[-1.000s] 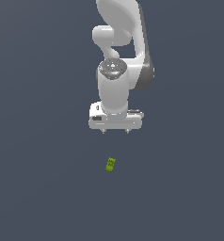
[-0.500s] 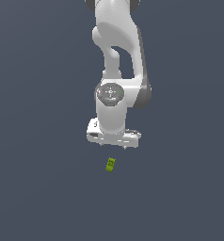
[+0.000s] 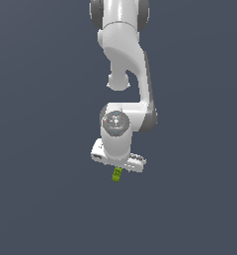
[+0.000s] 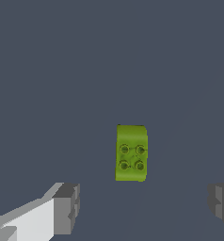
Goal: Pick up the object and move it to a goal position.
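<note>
gripper spread wide, holding nothing; left finger pad and right pad both well clear of the block. the block, olive-green with four studs on top, lies flat on the dark floor, ahead of the gap between the pads and nearer its middle. in the exterior view the block peeks from under the gripper. judged light, rigid, probably slick plastic; pinch across its flat long sides, not the rounded end.

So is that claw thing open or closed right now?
Open. In the wrist view the gripper shows two fingers set wide apart, with the green block lying untouched beyond the gap.
</note>
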### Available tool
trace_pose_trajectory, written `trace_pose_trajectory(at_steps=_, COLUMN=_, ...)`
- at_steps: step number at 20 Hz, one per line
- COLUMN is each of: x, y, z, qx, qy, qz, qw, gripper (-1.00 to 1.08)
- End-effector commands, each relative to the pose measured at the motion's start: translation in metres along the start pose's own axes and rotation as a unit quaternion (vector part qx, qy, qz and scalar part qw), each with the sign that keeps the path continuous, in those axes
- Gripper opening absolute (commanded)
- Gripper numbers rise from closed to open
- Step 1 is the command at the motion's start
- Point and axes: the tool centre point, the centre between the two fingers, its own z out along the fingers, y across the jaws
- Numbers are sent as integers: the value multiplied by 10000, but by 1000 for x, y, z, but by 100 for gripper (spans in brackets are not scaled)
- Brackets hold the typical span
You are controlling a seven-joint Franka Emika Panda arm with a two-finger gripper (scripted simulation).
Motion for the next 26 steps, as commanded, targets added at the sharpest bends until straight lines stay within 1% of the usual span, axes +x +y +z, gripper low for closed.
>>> trace_pose_trajectory(at_steps=1, x=5, y=0, z=7, qx=-18, qy=14, qz=85, qw=10000, gripper=100)
trace_pose_trajectory(at_steps=11, x=8, y=0, z=17, qx=-33, qy=15, qz=146, qw=9999, gripper=100)
trace_pose_trajectory(at_steps=20, x=7, y=1, z=58, qx=-34, qy=20, qz=157, qw=9999, gripper=100)
trace_pose_trajectory(at_steps=26, x=9, y=0, z=64, qx=-34, qy=21, qz=160, qw=9999, gripper=100)
